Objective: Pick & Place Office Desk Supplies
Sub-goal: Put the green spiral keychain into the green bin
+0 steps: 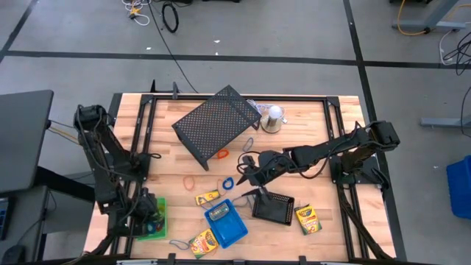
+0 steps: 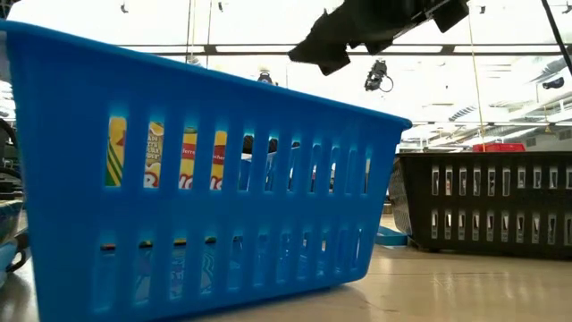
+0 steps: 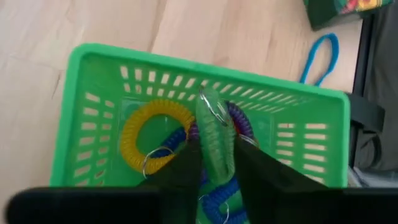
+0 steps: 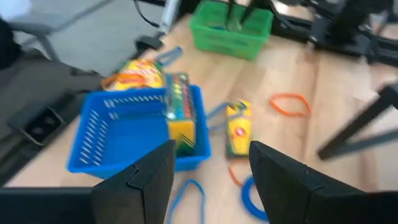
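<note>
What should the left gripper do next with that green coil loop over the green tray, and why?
Probably finish opening and lift away: the left gripper hangs over the green tray with the green coil loop between its fingers, above the yellow coil already inside.

Crayon boxes (image 1: pixel 307 218): four, with three on the tabletop and one inside the blue tray (image 1: pixel 232 234).

Small trays: three, namely the blue tray, a green tray (image 1: pixel 162 221) and a black mesh tray (image 1: pixel 274 210).

Loose elastic loops (image 1: pixel 228 182) on the tabletop: about eight.

Coiled loops in the green tray: at least three, namely a yellow coil (image 3: pixel 134 134), a green coil (image 3: pixel 214 134) and a blue coil (image 3: pixel 217 193); exact count unclear.

Large black mesh rack (image 1: pixel 217 121): one.

Silver dome-shaped object (image 1: pixel 272 118): one.
</note>
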### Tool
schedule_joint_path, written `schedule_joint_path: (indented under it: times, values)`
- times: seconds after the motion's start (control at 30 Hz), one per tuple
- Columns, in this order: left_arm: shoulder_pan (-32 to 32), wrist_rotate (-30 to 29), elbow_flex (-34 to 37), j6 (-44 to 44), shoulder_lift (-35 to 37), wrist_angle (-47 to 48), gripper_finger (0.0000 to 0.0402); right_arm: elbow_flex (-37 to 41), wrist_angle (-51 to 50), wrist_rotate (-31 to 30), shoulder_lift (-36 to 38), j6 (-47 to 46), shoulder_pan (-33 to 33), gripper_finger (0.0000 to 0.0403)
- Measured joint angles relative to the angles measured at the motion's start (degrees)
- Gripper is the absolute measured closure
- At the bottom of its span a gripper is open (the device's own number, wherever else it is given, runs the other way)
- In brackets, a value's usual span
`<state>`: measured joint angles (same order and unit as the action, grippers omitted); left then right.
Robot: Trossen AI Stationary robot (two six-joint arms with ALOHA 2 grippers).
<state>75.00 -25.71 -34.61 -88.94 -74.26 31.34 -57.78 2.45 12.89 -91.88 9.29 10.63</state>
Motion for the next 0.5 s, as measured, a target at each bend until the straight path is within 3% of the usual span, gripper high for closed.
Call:
schedule_joint_path:
  times: [0.27, 0.5]
  values:
    - [0.01, -1.13, 0.00, -0.17, 0.00, -0.16, 0.0223, 0.00, -4.80, -9.17, 0.00, 1.25, 0.00, 0.0188]
    - [0.04, -5.07, -0.01, 1.17, 0.02, -1.94, 0.0201, 0.00, -8.76, -13.11, 0.00, 3.57, -2.01, 0.0188]
